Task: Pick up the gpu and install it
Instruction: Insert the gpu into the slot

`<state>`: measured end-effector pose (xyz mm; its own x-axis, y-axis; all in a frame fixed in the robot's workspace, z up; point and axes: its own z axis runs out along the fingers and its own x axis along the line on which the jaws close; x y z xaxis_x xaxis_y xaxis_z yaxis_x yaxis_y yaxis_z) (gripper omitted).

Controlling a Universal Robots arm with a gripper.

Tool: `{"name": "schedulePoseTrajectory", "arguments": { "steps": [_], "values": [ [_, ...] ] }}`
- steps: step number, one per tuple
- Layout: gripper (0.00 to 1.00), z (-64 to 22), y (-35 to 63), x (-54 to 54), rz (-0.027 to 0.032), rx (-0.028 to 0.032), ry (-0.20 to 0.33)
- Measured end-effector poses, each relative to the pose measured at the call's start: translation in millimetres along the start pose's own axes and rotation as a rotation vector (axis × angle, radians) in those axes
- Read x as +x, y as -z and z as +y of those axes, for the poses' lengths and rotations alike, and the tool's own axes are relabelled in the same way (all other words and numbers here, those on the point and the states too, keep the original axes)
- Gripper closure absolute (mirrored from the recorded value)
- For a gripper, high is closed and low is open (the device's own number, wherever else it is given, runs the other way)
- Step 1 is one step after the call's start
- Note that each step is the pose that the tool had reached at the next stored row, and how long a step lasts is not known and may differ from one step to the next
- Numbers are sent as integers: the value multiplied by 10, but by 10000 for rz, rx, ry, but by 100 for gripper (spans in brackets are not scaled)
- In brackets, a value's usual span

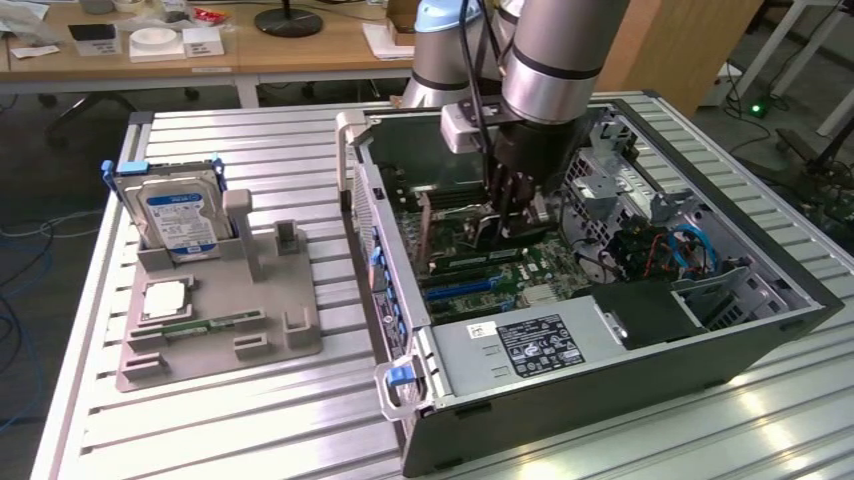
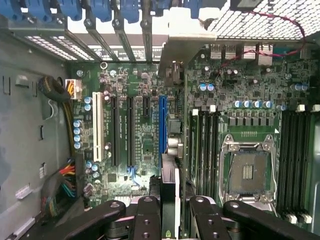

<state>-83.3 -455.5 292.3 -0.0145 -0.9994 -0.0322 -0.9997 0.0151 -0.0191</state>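
- Tool (image 1: pixel 514 222): inside the open computer case (image 1: pixel 747 350), fingers (image 2: pixel 150 220) pinching the gpu (image 2: pixel 172 150).
- Gpu: held edge-on above the green motherboard (image 2: pixel 140 145), just beside the blue slot (image 2: pixel 162 130).
- Hard drive (image 1: pixel 178 220): upright in grey holder (image 1: pixel 220 320), at the exterior view's left on the slatted surface (image 1: pixel 240 420).

You have even, fairly bright room light over the ribbed silvery metal desk (image 1: pixel 240 420), with pale glare streaks on its slats near the open black computer case (image 1: pixel 627 380). Inside that case the light drops and the green motherboard (image 2: pixel 135 135) sits dim. In the wrist view, the gap above the board's blue slot clips burns out white, and the black fingers (image 2: pixel 145 220) are soft, out of focus.
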Motion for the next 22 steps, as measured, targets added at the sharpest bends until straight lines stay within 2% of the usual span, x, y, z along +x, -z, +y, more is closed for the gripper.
{"name": "schedulePoseTrajectory", "arguments": {
  "steps": [11, 22],
  "values": [
    [73, 32, -121, 2, -4, -1, 0],
    [73, 85, -169, 8, -3, -1, 0]
  ]
}}
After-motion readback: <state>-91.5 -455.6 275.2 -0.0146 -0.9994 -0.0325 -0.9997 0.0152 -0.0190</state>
